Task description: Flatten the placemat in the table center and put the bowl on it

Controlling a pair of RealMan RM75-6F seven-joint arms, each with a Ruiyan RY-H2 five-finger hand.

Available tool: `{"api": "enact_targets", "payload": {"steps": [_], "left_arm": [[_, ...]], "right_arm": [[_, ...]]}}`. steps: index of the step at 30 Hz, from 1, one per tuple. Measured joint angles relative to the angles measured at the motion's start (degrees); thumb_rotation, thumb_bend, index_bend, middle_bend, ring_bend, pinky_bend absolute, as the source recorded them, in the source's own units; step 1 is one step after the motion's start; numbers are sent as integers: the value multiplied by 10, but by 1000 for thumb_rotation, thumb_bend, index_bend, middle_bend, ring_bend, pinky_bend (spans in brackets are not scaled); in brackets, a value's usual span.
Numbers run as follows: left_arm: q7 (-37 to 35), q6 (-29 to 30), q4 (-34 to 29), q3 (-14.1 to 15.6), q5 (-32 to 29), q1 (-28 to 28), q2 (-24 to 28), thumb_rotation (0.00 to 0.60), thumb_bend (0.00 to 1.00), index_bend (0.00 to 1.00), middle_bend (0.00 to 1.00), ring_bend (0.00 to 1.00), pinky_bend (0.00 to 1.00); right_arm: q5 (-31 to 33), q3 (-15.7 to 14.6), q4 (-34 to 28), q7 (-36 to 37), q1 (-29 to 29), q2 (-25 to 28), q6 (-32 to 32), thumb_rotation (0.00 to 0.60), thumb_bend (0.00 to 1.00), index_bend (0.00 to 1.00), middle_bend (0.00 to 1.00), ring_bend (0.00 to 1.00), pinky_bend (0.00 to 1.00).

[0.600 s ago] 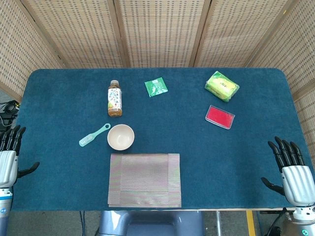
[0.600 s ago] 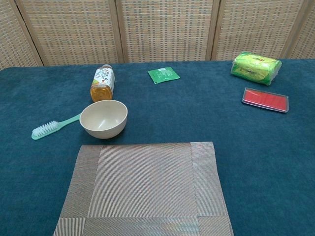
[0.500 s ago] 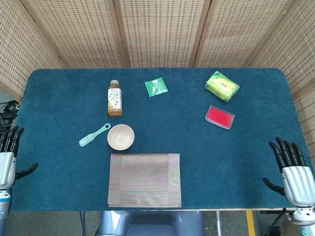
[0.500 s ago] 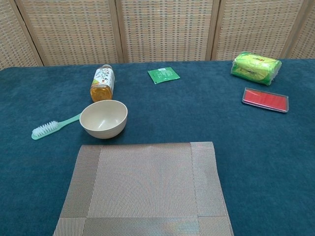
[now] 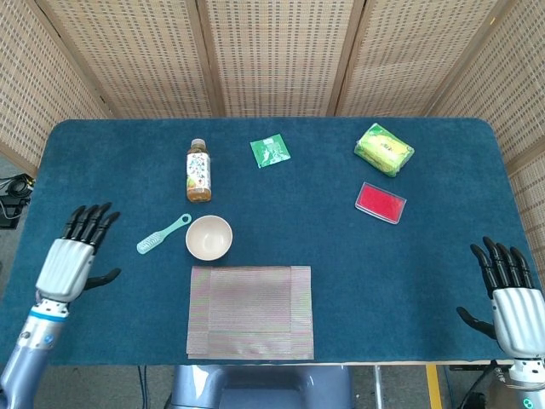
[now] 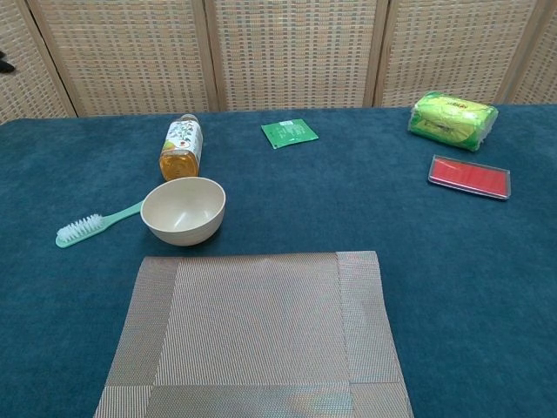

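mat lies flat at the table's near edge, centred left-right, its side strips a different shade. bowl is upright just beyond the mat's far-left corner, not on it. brush is just left of the bowl, bottle behind it.

left hand is over the table's left side, fingers spread, holding nothing. right hand is at the near right edge, fingers spread and empty too. chest view shows just a left fingertip at its left edge.

risks:
- bowl is smooth and rounded; a shallow rim grip could slip or tip it on the lift.
- the left hand's path to the bowl passes the brush; a low sweep would knock it into the bowl.
- bottle is close behind; overshoot could topple it.
- pressing or dragging on the mat may slide it off the near edge.

vs 0.6 s ago: left hand was off the table's left edge and has moved in over the table. right hand has barely moved. mat, bowl and the rest unchanged.
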Motion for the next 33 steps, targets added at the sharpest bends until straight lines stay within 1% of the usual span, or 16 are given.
{"api": "enact_targets", "payload": {"steps": [3,6,10,16,20,23,24,25,27,30,33], "left_arm": [[16,-71,40,-11,-9,-45,-36,600,0,300,0,0,0],[38,-129,86,-21,-29,-85,-79,600,4,329,0,0,0],[49,-171,134,-25,-45,-118,-117,600,49,358,0,0,0],[45,-204,195,-19,-41,-151,-153,600,150,386,0,0,0],[48,-229,236,-13,-35,-174,-179,600,193,407,0,0,0],[52,-244,257,-10,-33,-191,-198,600,276,464,0,0,0],[54,-246,263,-9,-33,-196,-203,600,318,499,0,0,0],[54,-246,267,-9,-32,-198,-207,600,333,512,0,0,0],[56,-245,272,-10,-33,-202,-212,600,385,577,0,0,0],[58,-241,272,-12,-36,-205,-215,600,399,635,0,0,0],[58,-232,267,-17,-41,-205,-210,600,411,653,0,0,0]], "right_arm": [[16,4,1,-2,5,-2,-13,600,0,9,0,0,0],[31,9,4,-6,10,-5,-23,600,0,9,0,0,0],[52,16,9,-8,15,-9,-37,600,0,9,0,0,0],[67,22,15,-8,22,-13,-49,600,0,9,0,0,0],[71,23,17,-3,22,-13,-51,600,0,9,0,0,0],[73,24,18,3,23,-12,-51,600,0,9,0,0,0],[73,25,19,5,22,-11,-51,600,0,9,0,0,0],[73,25,19,6,22,-11,-51,600,0,9,0,0,0],[73,25,20,9,22,-10,-50,600,0,9,0,0,0],[73,25,20,12,22,-9,-50,600,0,9,0,0,0],[72,24,20,15,22,-8,-50,600,0,9,0,0,0]]}}
